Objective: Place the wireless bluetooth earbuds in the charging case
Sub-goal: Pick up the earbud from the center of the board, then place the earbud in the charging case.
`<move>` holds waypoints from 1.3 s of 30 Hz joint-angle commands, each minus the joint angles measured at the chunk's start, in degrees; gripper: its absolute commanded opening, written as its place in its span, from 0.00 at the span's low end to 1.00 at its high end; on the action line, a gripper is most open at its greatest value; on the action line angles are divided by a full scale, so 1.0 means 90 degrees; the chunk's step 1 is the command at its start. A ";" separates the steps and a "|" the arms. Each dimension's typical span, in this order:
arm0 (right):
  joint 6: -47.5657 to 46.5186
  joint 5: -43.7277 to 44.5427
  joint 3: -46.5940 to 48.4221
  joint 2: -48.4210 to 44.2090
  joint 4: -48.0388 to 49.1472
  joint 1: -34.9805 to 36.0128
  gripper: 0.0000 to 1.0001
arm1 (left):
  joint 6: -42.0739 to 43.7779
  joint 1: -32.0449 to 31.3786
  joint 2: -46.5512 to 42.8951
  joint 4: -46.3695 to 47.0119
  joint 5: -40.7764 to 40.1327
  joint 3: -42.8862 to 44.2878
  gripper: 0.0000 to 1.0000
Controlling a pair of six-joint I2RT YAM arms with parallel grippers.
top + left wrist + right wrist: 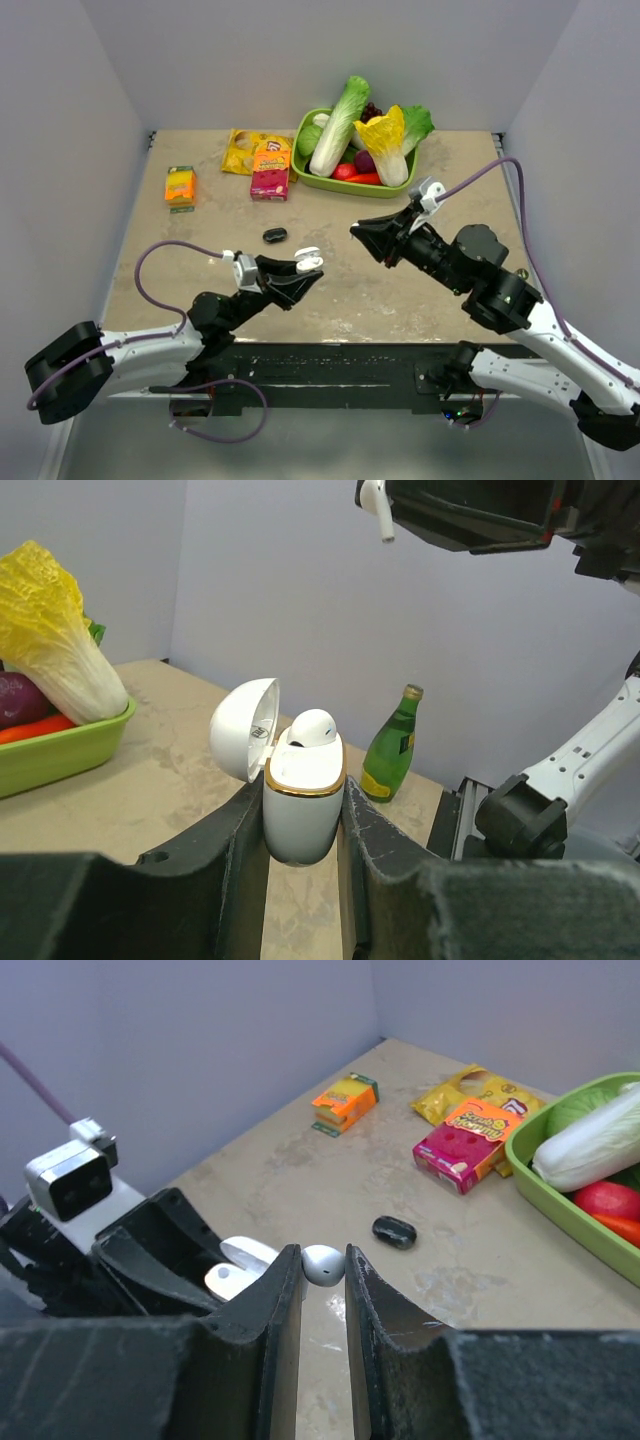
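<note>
My left gripper (303,790) is shut on the white charging case (303,805) and holds it upright above the table. The case's lid (243,728) is hinged open to the back, and one white earbud (313,727) sits in it. In the top view the case (308,260) is at the left gripper's tip (303,270). My right gripper (322,1260) is shut on the second white earbud (323,1265), held in the air to the right of and above the case (240,1265). That earbud's stem (374,502) shows at the top of the left wrist view. The right gripper (360,232) points left.
A green tray (325,178) of vegetables stands at the back. A pink snack box (270,172), a yellow bag (243,150) and an orange box (180,186) lie at the back left. A small black object (275,235) lies mid-table. A green bottle (390,745) stands at the table's right edge.
</note>
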 commanded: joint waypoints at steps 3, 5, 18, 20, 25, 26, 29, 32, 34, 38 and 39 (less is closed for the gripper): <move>-0.0260 -0.0424 -0.0241 -0.0043 0.0330 0.0217 0.00 | 0.0409 -0.0029 0.0646 0.1028 0.0203 0.0861 0.00; -0.0250 -0.0464 -0.0348 -0.0121 0.0457 0.0227 0.00 | 0.0516 -0.0019 0.0880 0.1018 0.0243 0.1028 0.00; -0.0309 -0.0464 -0.0495 -0.0102 0.0819 0.0266 0.00 | 0.0439 -0.0029 0.1799 0.1223 0.0555 0.1859 0.00; -0.0318 -0.0435 -0.0553 -0.0092 0.0887 0.0285 0.00 | 0.0409 -0.0019 0.1799 0.1194 0.0565 0.1888 0.00; -0.0387 -0.0327 -0.0700 -0.0043 0.0917 0.0334 0.00 | 0.0312 -0.0019 0.1780 0.0980 0.0575 0.1996 0.00; -0.0396 -0.0308 -0.0710 -0.0004 0.0917 0.0344 0.00 | 0.0302 -0.0029 0.1780 0.0931 0.0565 0.2005 0.00; -0.0494 -0.0259 -0.0720 0.0103 0.0917 0.0402 0.00 | 0.0234 -0.0029 0.1780 0.0755 0.0575 0.2103 0.00; -0.0533 -0.0025 -0.0788 0.0084 0.1170 0.0441 0.00 | 0.0165 -0.0029 0.1789 0.0637 0.0594 0.2171 0.00; -0.0543 0.0092 -0.0837 0.0065 0.1306 0.0461 0.00 | 0.0117 -0.0029 0.1790 0.0569 0.0614 0.2211 0.00; -0.0524 0.0298 -0.0944 -0.0023 0.1619 0.0490 0.00 | 0.0038 -0.0029 0.1838 0.0471 0.0623 0.2259 0.00; -0.0533 0.0346 -0.0993 -0.0062 0.1678 0.0500 0.00 | 0.0019 -0.0029 0.1848 0.0471 0.0633 0.2269 0.00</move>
